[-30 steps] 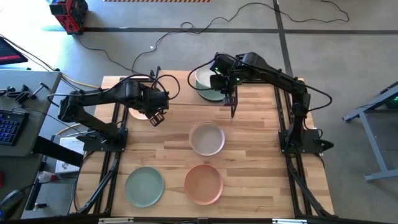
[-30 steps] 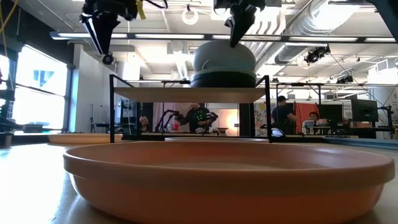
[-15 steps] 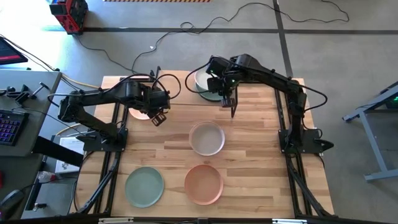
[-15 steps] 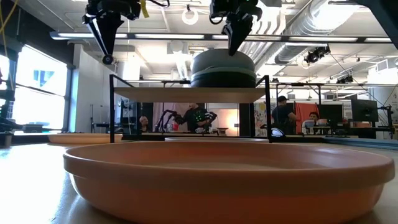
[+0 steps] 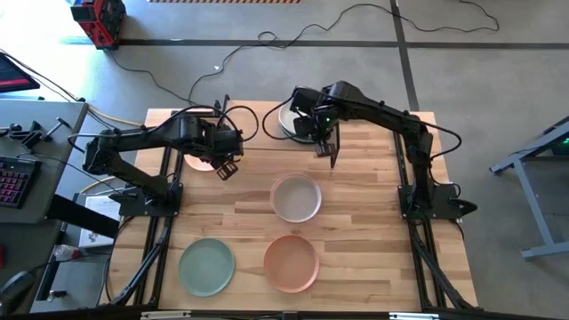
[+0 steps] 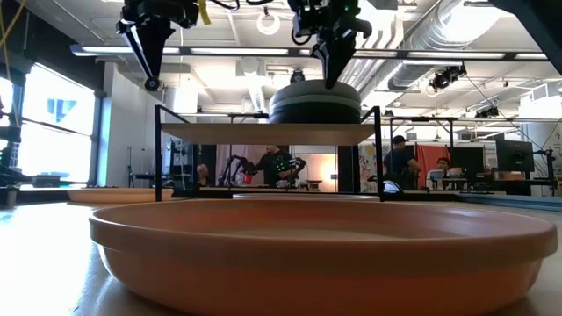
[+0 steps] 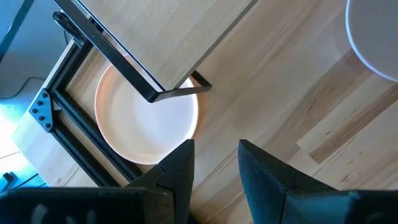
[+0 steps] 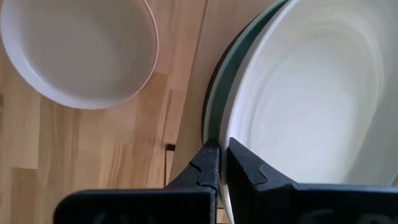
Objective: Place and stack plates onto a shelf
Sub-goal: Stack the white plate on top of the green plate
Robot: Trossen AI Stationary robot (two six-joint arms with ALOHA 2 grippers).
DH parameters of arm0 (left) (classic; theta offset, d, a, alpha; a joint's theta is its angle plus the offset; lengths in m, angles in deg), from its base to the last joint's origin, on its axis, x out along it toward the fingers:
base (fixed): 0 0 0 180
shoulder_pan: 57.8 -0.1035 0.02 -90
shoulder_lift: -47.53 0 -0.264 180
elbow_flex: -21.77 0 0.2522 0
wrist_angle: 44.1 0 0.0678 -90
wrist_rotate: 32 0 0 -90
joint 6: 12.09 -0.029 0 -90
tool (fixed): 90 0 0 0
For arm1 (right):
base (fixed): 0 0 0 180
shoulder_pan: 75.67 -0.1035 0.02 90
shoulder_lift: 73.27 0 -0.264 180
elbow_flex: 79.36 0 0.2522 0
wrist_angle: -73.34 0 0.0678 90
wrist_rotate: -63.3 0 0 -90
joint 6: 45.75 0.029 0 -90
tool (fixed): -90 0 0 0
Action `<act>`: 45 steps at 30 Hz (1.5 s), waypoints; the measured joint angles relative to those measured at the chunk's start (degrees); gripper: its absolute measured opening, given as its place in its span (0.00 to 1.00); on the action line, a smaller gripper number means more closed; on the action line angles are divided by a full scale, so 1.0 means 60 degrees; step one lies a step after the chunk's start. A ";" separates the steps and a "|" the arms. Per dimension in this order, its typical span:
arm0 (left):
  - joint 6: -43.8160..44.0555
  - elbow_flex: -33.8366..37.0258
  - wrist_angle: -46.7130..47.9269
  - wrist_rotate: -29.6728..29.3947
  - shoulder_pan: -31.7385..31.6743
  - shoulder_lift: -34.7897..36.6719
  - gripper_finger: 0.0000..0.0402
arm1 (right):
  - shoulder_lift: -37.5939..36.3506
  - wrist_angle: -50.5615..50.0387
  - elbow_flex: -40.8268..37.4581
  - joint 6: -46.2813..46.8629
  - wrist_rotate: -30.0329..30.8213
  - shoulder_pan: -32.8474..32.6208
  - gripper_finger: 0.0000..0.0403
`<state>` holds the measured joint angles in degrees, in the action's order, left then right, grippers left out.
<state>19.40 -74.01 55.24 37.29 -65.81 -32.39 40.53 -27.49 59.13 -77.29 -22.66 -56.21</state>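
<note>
The right gripper (image 8: 219,163), fingers clamped on the rim of a pale whitish plate (image 8: 311,99), sets it on the stack atop the small light-wood shelf (image 6: 268,132), while a whitish plate (image 5: 295,197), a terracotta plate (image 5: 291,262), a sage green plate (image 5: 206,266) and a peach plate (image 7: 146,118) wait on the table, and the left gripper (image 7: 214,163) hangs with fingers apart.

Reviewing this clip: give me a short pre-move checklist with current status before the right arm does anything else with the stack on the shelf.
1. Stack of plates sits flat on the shelf: ok, level in the low view.
2. Right gripper position: ok, above the stack's top plate.
3. Right fingers free of the plate's rim: not ok, they are nearly closed astride it in the right wrist view.
4. Left gripper out of the way: ok, open near the shelf's other end, over a peach plate beneath the shelf.
5. Plates left on the table: whitish plate, terracotta plate, green plate, all untouched: ok.
</note>
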 joint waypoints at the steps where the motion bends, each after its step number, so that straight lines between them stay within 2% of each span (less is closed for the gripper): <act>1: 0.0000 0.0000 0.0007 0.0000 0.0000 0.0000 0.28 | -0.0003 0.0037 0.0000 0.0001 -0.0004 0.0001 0.00; 14: 0.0111 0.0000 0.0004 0.0085 0.0007 0.0000 0.28 | -0.0007 0.0284 0.0000 0.0008 0.0024 -0.0013 0.00; 32: 0.0222 0.0000 0.0004 0.0098 0.0007 0.0000 0.28 | -0.0011 0.0112 0.0000 0.0884 0.0017 -0.0020 0.00; 42: 0.0226 -0.0002 0.0004 0.0100 0.0007 0.0000 0.28 | -0.0015 0.0219 0.0000 0.0998 0.0987 -0.0040 0.00; 45: 0.0226 0.0000 0.0004 0.0098 0.0007 0.0000 0.28 | -0.0015 0.0227 0.0000 0.0956 0.0944 -0.0072 0.00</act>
<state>20.75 -74.01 55.26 37.88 -65.77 -32.39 40.44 -26.13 59.13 -71.55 -17.00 -56.64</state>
